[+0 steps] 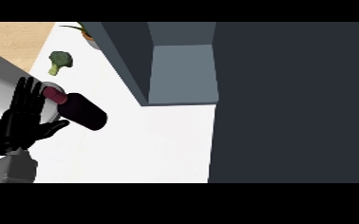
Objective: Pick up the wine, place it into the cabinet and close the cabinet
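Head view: I look steeply down on the white counter [161,142].
Left hand: my left hand [21,118] shows at the view's left edge, back toward me, fingers straight and spread, thumb pointing right; it holds nothing.
Wine: the wine bottle [80,110] stands upright on the counter, its pink cap up-left and its dark body down-right.
Wine and hand: the bottle sits just right of my fingers, its cap beside the fingertips and its body just above the thumb; whether they touch I cannot tell.
Plate: a pale plate [49,111] shows partly behind my fingers and the bottle.
Cabinet: the dark cabinet [280,99] fills the right side, with an open grey compartment [184,73] well right of the bottle.
Broccoli: broccoli [59,60] lies above the hand.
Plant: a potted plant [88,33] stands by the cabinet's top-left corner.
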Robot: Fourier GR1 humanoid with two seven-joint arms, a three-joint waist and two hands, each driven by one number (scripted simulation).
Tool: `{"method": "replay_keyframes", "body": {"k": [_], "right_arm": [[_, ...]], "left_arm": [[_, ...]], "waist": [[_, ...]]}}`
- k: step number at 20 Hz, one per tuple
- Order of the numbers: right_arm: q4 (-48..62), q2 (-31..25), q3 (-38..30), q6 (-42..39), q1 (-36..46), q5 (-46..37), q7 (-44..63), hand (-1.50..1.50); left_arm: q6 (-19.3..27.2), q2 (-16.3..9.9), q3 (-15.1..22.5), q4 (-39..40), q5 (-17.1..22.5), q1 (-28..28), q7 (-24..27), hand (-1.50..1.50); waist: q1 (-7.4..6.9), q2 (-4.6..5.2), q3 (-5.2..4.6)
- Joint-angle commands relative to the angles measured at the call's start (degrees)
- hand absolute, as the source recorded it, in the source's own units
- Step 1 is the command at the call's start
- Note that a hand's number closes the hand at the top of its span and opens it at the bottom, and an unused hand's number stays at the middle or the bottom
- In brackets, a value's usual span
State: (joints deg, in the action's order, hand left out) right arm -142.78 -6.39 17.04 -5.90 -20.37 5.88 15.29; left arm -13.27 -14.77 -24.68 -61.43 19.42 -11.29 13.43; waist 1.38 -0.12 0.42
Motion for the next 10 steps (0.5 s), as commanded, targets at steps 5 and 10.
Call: {"method": "replay_keyframes", "body": {"k": [5, 10], "right_arm": [[-7.1, -0.7, -1.9, -1.6, -3.6, 6.2, 1.7, -1.5], [-4.7, 0.3, -2.1, -3.0, -4.4, 6.5, -1.5, -1.5]], "left_arm": [[-8.1, -0.7, 0.5, 16.9, -0.2, -3.2, 6.9, -1.5], [-12.6, -1.3, -0.8, 27.8, 0.8, -6.8, 10.8, -1.5]], "waist": [[-0.29, 0.21, -0.47], [-0.1, 0.3, -0.5]]}}
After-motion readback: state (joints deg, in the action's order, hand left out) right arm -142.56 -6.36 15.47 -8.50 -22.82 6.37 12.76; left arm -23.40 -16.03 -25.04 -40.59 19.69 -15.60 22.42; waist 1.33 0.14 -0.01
